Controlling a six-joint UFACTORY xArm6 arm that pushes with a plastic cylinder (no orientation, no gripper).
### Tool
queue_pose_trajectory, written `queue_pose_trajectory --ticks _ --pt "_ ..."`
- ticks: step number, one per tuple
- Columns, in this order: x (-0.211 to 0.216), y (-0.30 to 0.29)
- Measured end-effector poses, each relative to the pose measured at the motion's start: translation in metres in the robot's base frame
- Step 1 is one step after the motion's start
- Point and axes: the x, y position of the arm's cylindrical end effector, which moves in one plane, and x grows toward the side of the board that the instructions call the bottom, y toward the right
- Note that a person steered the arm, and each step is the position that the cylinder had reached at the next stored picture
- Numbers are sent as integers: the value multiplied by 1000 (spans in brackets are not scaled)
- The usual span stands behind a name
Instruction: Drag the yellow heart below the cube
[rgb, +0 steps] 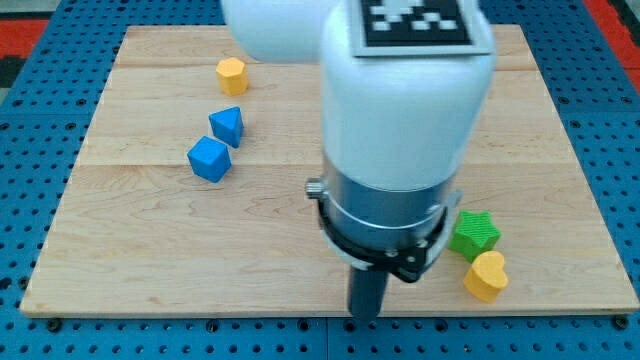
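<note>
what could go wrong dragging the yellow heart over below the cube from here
The yellow heart touches the green star, so a push may drag the star along. It also sits near the board's bottom edge and could slide off. My tip would then cross most of the board toward the blue cube, so the heart may slip away.

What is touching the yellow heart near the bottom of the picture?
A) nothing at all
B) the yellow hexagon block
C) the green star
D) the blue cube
C: the yellow heart sits right against the green star at the view's lower right, while the blue cube and the yellow hexagon block lie far off at the upper left.
</note>
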Motion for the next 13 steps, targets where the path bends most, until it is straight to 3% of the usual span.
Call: queue_pose_trajectory --ticks 4,5,6,7,10,11,13 --pt "-1 260" --pt "-5 243" --pt "-1 177" --pt "0 155" --pt "-26 187" --pt "-38 178" --pt "-39 105"
